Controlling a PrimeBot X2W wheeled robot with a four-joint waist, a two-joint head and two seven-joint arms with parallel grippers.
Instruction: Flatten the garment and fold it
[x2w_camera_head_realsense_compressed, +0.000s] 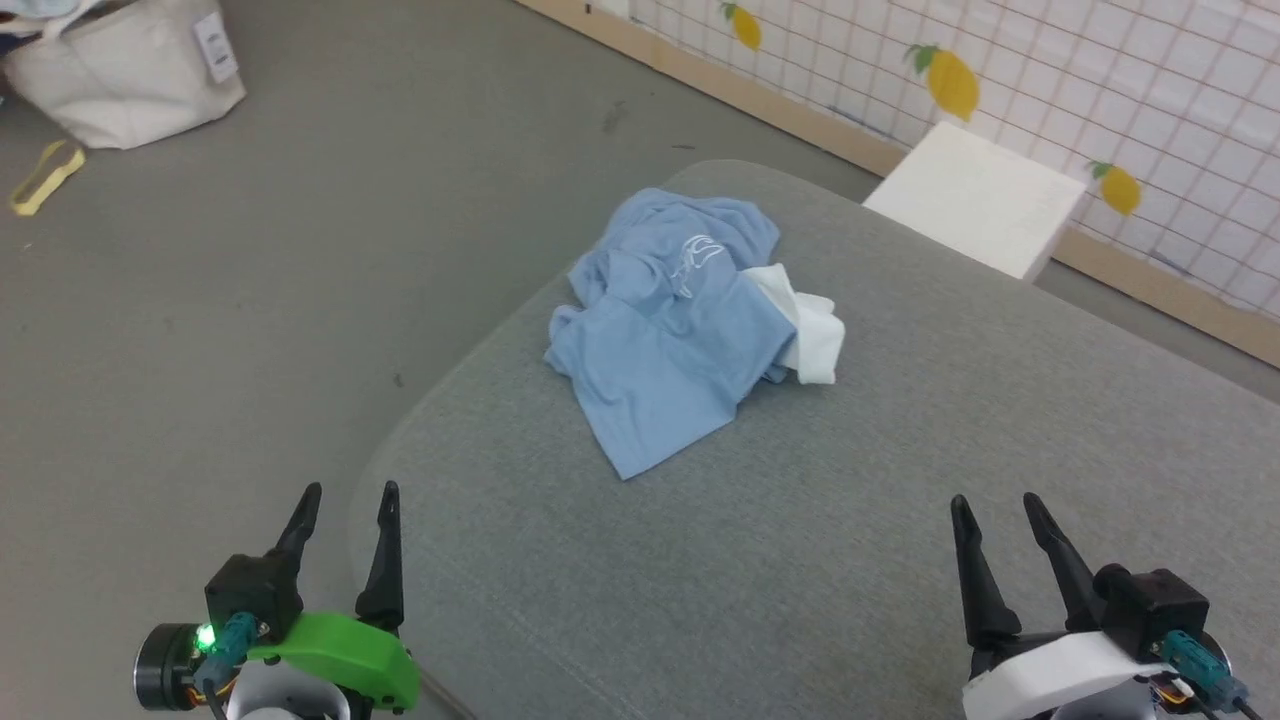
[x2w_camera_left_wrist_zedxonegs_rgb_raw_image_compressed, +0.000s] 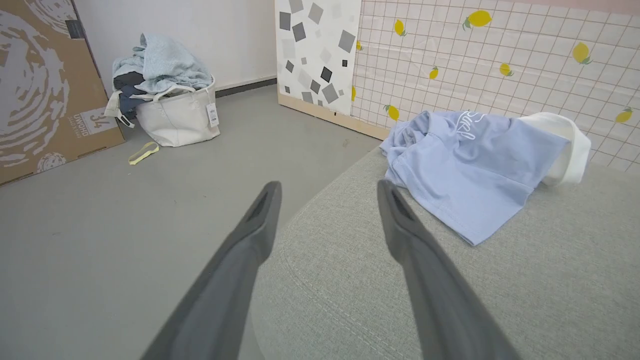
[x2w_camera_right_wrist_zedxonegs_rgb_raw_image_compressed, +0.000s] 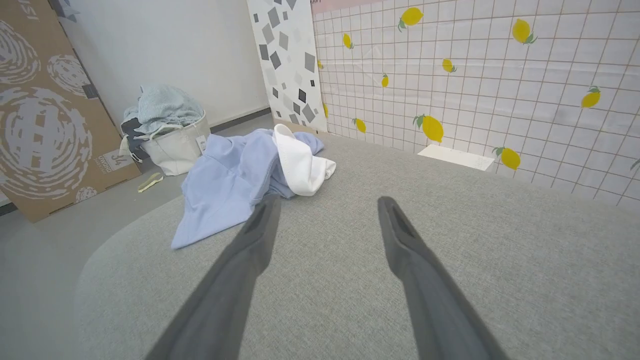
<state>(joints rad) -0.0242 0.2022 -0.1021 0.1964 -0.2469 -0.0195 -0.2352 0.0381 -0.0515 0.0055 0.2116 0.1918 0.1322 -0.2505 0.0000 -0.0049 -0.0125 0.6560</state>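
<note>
Head view: one garment (x2w_camera_head_realsense_compressed: 670, 340), a light blue shirt, lies crumpled in a heap on the grey cloth-covered counter (x2w_camera_head_realsense_compressed: 800, 560), toward its far left corner. Its white cursive logo (x2w_camera_head_realsense_compressed: 697, 258) faces up and one white collar fold (x2w_camera_head_realsense_compressed: 810, 335) spills out on the heap's right side. There are two tools, each with two dark fingers. The left tool (x2w_camera_head_realsense_compressed: 351, 487) hangs at the counter's near left corner and the right tool (x2w_camera_head_realsense_compressed: 994, 498) hangs over its near right part. Both have their jaws spread and hold nothing, well apart from the shirt. On the floor (x2w_camera_head_realsense_compressed: 250, 300) sit one pale tote bag (x2w_camera_head_realsense_compressed: 120, 80) and one yellow strip (x2w_camera_head_realsense_compressed: 45, 178). One white slab (x2w_camera_head_realsense_compressed: 975, 195) leans at the gridded wall (x2w_camera_head_realsense_compressed: 1180, 90), where three lemon prints can be counted.

Left wrist view: this one adds a printed cardboard box (x2w_camera_left_wrist_zedxonegs_rgb_raw_image_compressed: 35, 85), a white panel with grey squares (x2w_camera_left_wrist_zedxonegs_rgb_raw_image_compressed: 317, 50), and the clothes (x2w_camera_left_wrist_zedxonegs_rgb_raw_image_compressed: 160, 65) piled in the bag. One finger of the tool is over the floor and the other over the counter's edge. The shirt lies ahead to the right, with its hem nearest.

Right wrist view: the shirt sits ahead to the left, and the collar fold is turned toward this camera. The spread fingers are over bare counter, and the tip of one overlaps the shirt's edge in the picture. I cannot tell whether it touches the shirt.
</note>
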